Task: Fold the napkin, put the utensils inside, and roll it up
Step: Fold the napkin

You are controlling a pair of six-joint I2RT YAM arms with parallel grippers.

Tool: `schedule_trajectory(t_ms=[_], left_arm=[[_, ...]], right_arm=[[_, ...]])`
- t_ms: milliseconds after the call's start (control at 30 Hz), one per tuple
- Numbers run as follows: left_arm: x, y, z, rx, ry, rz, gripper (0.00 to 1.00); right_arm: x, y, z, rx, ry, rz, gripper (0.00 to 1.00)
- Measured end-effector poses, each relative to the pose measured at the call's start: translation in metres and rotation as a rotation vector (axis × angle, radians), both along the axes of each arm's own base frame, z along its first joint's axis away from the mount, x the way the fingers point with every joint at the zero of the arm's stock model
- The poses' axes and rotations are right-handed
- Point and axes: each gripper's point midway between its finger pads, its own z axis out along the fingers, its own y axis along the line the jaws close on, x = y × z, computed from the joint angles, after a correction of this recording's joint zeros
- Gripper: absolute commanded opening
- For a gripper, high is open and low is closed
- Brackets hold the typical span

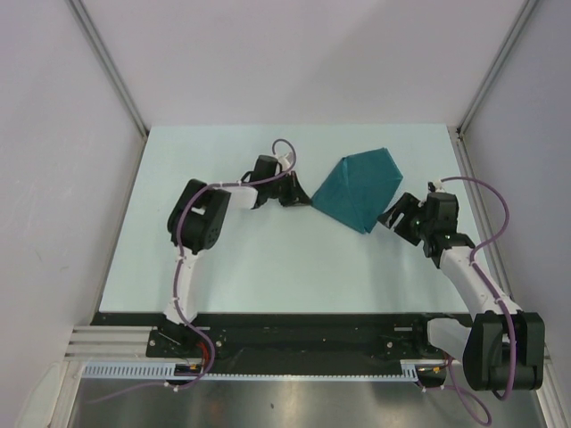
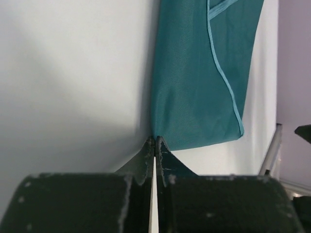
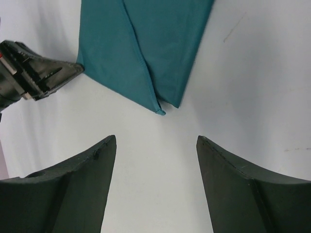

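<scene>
The teal napkin (image 1: 361, 189) lies folded into a kite shape on the table's far middle. My left gripper (image 1: 299, 198) is at its left corner, with the jaws closed and the tips pinched on that corner of the cloth (image 2: 194, 82); the tips (image 2: 155, 138) hide the corner itself. My right gripper (image 1: 393, 217) is open and empty, just short of the napkin's near pointed corner (image 3: 158, 109), with its tips (image 3: 155, 141) not touching the cloth. The left gripper also shows in the right wrist view (image 3: 43, 75). The fork is not in view.
The pale table (image 1: 268, 267) is bounded by grey walls with metal frame posts (image 1: 111, 71) at the back corners. A black rail (image 1: 294, 343) runs along the near edge by the arm bases.
</scene>
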Motion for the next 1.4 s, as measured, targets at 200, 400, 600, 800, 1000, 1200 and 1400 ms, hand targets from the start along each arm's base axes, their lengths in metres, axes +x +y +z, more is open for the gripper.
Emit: schedule_trajectory(t_ms=[200, 400, 600, 800, 1000, 1200, 1400], left_arm=[[-0.047, 0.040, -0.002, 0.080, 0.015, 0.059, 0.00], [-0.097, 0.095, -0.004, 0.114, 0.036, 0.151, 0.00], [-0.131, 0.152, -0.005, 0.141, 0.046, 0.285, 0.01], [-0.147, 0.170, 0.010, 0.166, 0.011, 0.336, 0.74], [-0.149, 0.187, 0.038, 0.231, -0.042, 0.389, 0.98], [-0.137, 0.217, 0.114, 0.248, -0.213, 0.495, 1.00], [-0.122, 0.236, 0.184, 0.264, -0.355, 0.518, 1.00]], right_arm=[[-0.010, 0.011, -0.016, 0.001, 0.029, 0.030, 0.72], [-0.033, 0.062, -0.046, 0.012, 0.105, 0.182, 0.72], [-0.063, 0.114, -0.065, 0.046, 0.158, 0.332, 0.70], [-0.081, 0.152, -0.073, 0.088, 0.178, 0.417, 0.65], [-0.094, 0.189, -0.080, 0.100, 0.204, 0.503, 0.62], [-0.082, 0.206, -0.081, 0.075, 0.190, 0.494, 0.58], [-0.064, 0.214, -0.083, -0.013, 0.180, 0.461, 0.54]])
